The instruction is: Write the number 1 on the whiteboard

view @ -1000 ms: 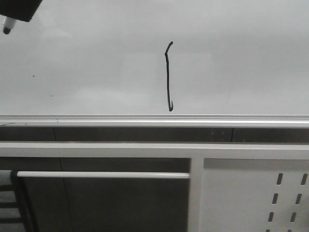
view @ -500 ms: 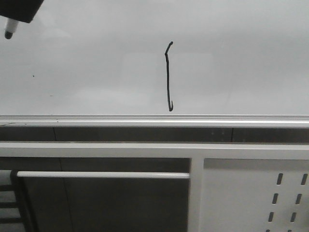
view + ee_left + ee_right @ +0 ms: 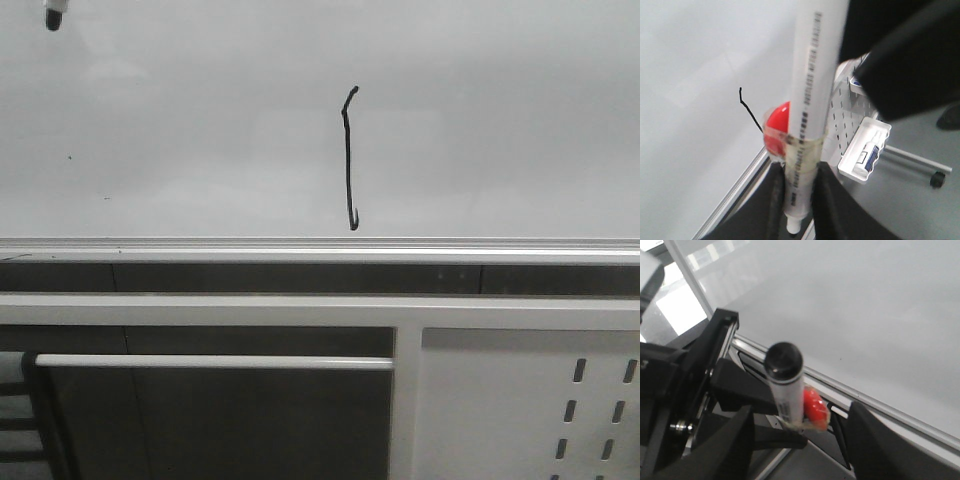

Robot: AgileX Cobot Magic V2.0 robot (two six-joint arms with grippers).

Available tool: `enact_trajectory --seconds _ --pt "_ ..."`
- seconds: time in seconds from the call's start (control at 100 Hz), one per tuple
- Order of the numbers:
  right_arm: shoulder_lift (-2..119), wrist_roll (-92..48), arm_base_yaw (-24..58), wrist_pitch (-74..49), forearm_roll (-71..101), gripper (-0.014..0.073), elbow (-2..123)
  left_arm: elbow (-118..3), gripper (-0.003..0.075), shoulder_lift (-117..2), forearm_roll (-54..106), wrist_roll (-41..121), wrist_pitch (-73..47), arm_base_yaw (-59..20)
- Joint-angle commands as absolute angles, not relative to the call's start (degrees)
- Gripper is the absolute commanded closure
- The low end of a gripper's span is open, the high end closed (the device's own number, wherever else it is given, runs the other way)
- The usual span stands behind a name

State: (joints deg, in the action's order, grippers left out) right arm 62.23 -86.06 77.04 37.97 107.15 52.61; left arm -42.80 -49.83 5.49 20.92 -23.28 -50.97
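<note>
Whiteboard (image 3: 500, 120) fills the upper front view, its silver rail along the lower edge; the number 1 (image 3: 349, 158) stands near mid-board, its hook ending just above that rail.

1. Left claw (image 3: 799, 200): fingers (image 3: 774, 210) clamped on a white marker (image 3: 812, 100), a red ball (image 3: 777, 131) taped to its barrel. The stroke lies well beyond the claw, toward the board. In the front view only the marker tip (image 3: 54, 17) shows, at the upper left corner, apart from the stroke.
   - Risk: an uncapped tip swung near the board could leave a stray mark.
   - Risk: a slack grip could let the marker slide down through the fingers.

2. Right claw (image 3: 800, 440): fingers set wide apart either side of the same marker (image 3: 785, 385); actual contact cannot be told.
   - Risk: the marker may tip out if the arm tilts.
</note>
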Motion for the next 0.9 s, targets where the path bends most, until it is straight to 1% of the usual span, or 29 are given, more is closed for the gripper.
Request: enact_trajectory --seconds 0.0,0.06,0.12,0.17,0.27,0.33,0.52,0.6,0.71,0.89 --pt "58.0 -88.5 77.0 39.3 105.6 0.0228 54.4 -42.8 0.0739 -49.2 6.4 17.1 -15.2 -50.9" --pt "55.6 -90.4 77.0 40.2 105.6 0.0256 54.4 -41.1 0.0739 -49.2 6.4 15.5 -11.7 -50.6" --pt "53.2 -92.5 77.0 41.2 106.3 0.0336 54.4 -39.0 0.0739 -49.2 6.4 13.5 -7.7 -50.2" --pt "51.0 -94.2 77.0 41.9 106.3 0.0433 54.1 -37.2 0.0739 -49.2 6.8 12.0 -4.6 -49.3" --pt "46.0 -97.8 77.0 43.3 106.3 0.0676 52.9 -33.7 0.0739 -49.2 8.8 10.2 0.8 -46.9" --pt "43.2 -99.8 77.0 44.8 106.3 0.0662 51.7 -31.7 0.0739 -49.2 10.9 10.0 3.8 -45.1" --pt "36.0 -107.9 77.0 49.0 106.3 0.0663 46.1 -27.4 0.0739 -50.0 16.7 10.0 12.1 -40.3" --pt "34.2 -114.2 77.0 49.0 106.3 0.0663 43.1 -26.4 0.0739 -51.5 17.4 10.0 15.6 -40.0" --pt "33.5 -122.2 77.0 50.1 106.3 0.0663 40.1 -26.2 0.0739 -54.9 17.4 9.9 16.7 -40.0" --pt "33.1 -122.7 77.0 55.4 106.3 0.0663 37.4 -26.0 0.0739 -60.0 19.9 9.7 22.4 -40.0"
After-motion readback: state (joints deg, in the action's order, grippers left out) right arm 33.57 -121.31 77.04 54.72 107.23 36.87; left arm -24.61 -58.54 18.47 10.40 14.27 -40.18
